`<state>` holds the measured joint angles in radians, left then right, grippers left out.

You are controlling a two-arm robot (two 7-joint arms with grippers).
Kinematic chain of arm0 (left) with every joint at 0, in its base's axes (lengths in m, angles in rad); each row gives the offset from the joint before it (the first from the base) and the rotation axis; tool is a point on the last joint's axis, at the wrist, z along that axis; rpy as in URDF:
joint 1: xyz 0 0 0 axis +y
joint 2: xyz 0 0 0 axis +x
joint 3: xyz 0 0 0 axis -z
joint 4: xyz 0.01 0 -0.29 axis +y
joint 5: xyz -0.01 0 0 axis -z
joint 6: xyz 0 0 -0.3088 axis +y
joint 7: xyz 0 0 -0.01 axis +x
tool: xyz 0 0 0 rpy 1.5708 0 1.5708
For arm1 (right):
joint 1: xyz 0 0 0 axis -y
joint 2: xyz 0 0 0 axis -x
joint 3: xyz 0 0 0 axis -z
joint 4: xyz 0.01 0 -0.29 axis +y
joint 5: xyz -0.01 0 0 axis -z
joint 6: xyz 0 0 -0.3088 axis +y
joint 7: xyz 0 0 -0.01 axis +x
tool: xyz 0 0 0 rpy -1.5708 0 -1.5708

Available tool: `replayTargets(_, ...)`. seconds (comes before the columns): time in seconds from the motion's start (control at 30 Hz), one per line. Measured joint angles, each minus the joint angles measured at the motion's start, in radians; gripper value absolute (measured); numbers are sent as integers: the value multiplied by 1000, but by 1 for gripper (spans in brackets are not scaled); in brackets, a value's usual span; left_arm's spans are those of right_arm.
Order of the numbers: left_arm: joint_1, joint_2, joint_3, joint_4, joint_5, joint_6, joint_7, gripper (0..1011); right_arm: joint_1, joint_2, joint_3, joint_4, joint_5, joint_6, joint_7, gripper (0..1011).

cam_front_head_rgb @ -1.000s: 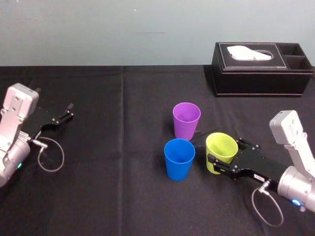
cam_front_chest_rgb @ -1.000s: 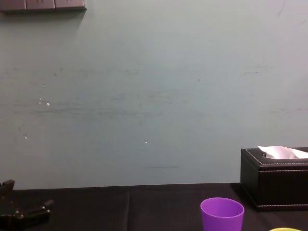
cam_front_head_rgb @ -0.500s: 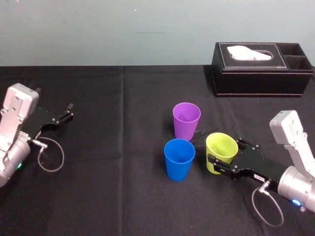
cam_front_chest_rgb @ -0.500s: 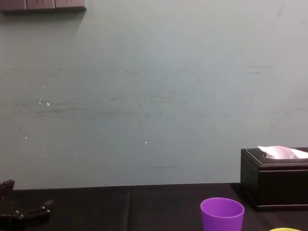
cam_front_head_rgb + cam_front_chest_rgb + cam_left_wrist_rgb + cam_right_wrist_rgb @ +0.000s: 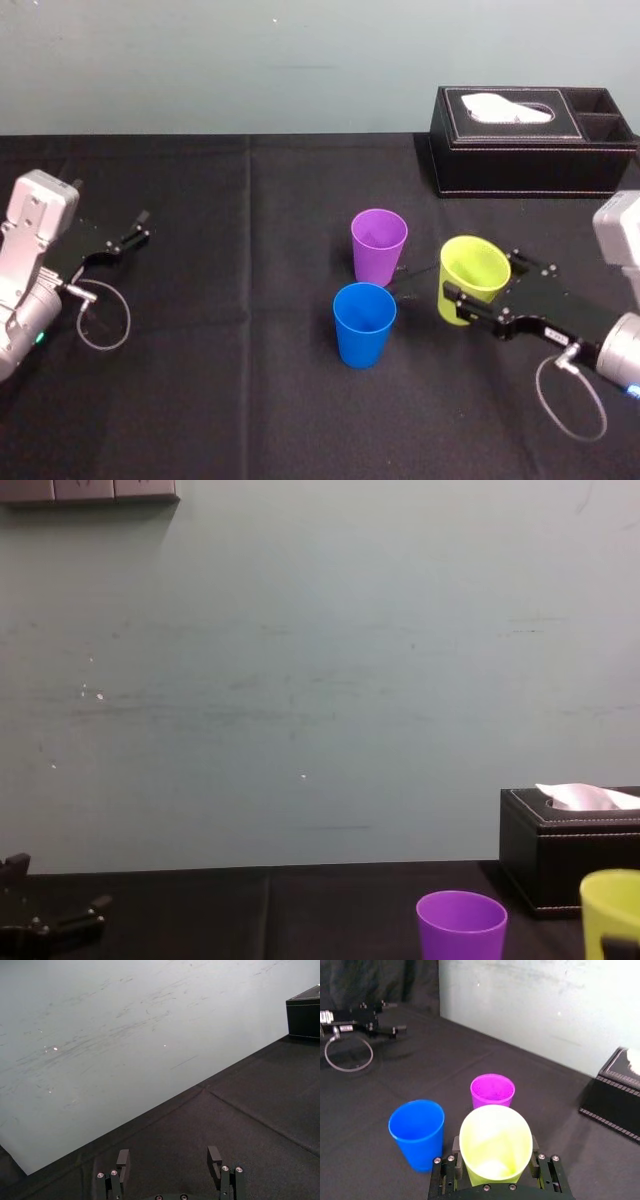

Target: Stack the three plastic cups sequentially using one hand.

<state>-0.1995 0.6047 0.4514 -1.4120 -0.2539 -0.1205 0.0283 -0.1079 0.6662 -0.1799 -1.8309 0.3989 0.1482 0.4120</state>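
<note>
My right tool (image 5: 478,283) is clenched on the yellow-green cup (image 5: 468,262), one finger on each side of its wall below the rim. The arm comes in low from the 4 o'clock corner of the worktop (image 5: 250,400), forearm nearly level and wrist pointing toward 10 o'clock. The cup is tilted, its mouth leaning back toward the wrist, and in the chest view its rim sits higher than the purple cup's rim. A small white label shows on the tool's black body, but I can't read it.

The blue cup (image 5: 364,322) stands upright near the middle of the worktop. The purple cup (image 5: 379,244) is upright just beyond it at 12 o'clock, a narrow gap between them. The held cup is at about 2 o'clock from the blue one, close to both but touching neither.

My left tool (image 5: 140,227) rests at the 9 o'clock edge, fingers spread, gripping nothing and pointing toward 2 o'clock. A black tissue box (image 5: 530,150) sits far off at 1 o'clock, with no lettering I can see.
</note>
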Motion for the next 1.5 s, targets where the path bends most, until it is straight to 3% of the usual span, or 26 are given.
replayTargets(0.27, 0, 0, 0, 0, 0, 0, 0, 1011, 25, 18, 27, -54, 31, 43, -1, 735)
replayTargets(0.53, 0, 0, 0, 0, 0, 0, 0, 1011, 97, 22, 10, -66, 43, 72, 3, 735)
replayTargets(0.87, 0, 0, 0, 0, 0, 0, 0, 1011, 216, 7, -72, -28, 6, 93, 15, 735)
replayTargets(1.1, 0, 0, 0, 0, 0, 0, 0, 1011, 299, -26, -133, 33, -16, 105, 29, 735)
replayTargets(1.5, 0, 0, 0, 0, 0, 0, 0, 1011, 380, -71, -196, 126, -33, 109, 50, 735)
